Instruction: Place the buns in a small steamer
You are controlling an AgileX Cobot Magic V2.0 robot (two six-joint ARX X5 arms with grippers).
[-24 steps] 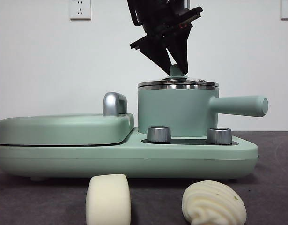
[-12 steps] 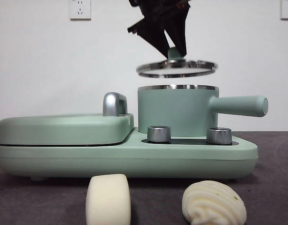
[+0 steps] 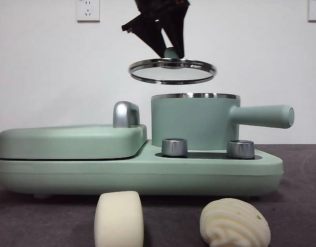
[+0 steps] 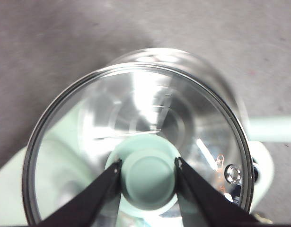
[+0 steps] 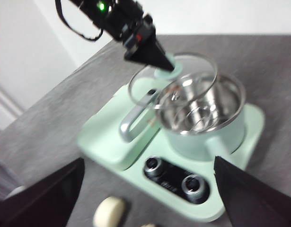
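The glass lid (image 3: 172, 71) has been raised clear of the small steamer (image 3: 193, 123) by the left gripper (image 4: 148, 171), jaws clamped on its knob (image 4: 148, 178). The right gripper (image 5: 145, 189) waits, jaws spread wide and empty. Both buns (image 3: 119, 218) lie on the bench (image 3: 301, 206), so loading is now possible.

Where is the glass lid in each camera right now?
Front view: glass lid hangs above the small steamer, held by the left claw.
Left wrist view: lid fills the frame.
Right wrist view: lid over the steamer.
Shared landmark: green knob.
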